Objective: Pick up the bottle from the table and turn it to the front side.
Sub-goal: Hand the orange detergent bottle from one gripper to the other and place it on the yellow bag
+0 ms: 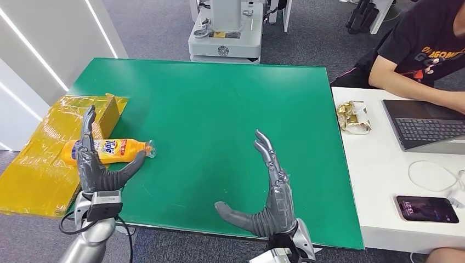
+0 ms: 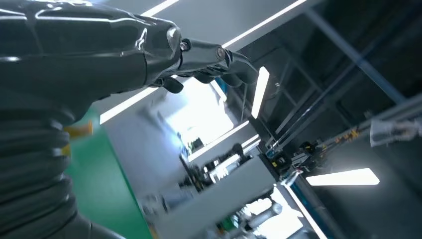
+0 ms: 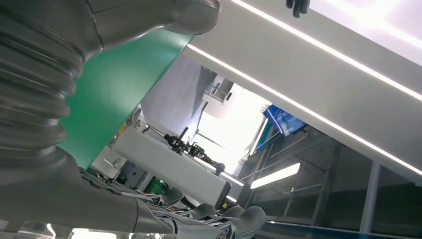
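Observation:
An orange bottle (image 1: 115, 150) with a blue and white label lies on its side at the left edge of the green table (image 1: 219, 109), its clear cap toward the table's middle. My left hand (image 1: 96, 161) stands upright just in front of it, fingers straight up and thumb spread toward the cap, holding nothing. My right hand (image 1: 268, 192) is raised over the table's near edge, fingers extended, thumb out to the side, empty. The left wrist view has my left hand's fingers (image 2: 214, 57) against the ceiling, and the right wrist view has my right hand's fingers (image 3: 209, 219).
A yellow taped cardboard box (image 1: 49, 148) lies flat beside the table's left edge, under the bottle. A white desk (image 1: 384, 181) at the right holds a laptop (image 1: 427, 126), a phone (image 1: 426, 209), a cable and a wrapper (image 1: 353, 116); a person sits there. A white machine base (image 1: 225, 38) stands beyond the table.

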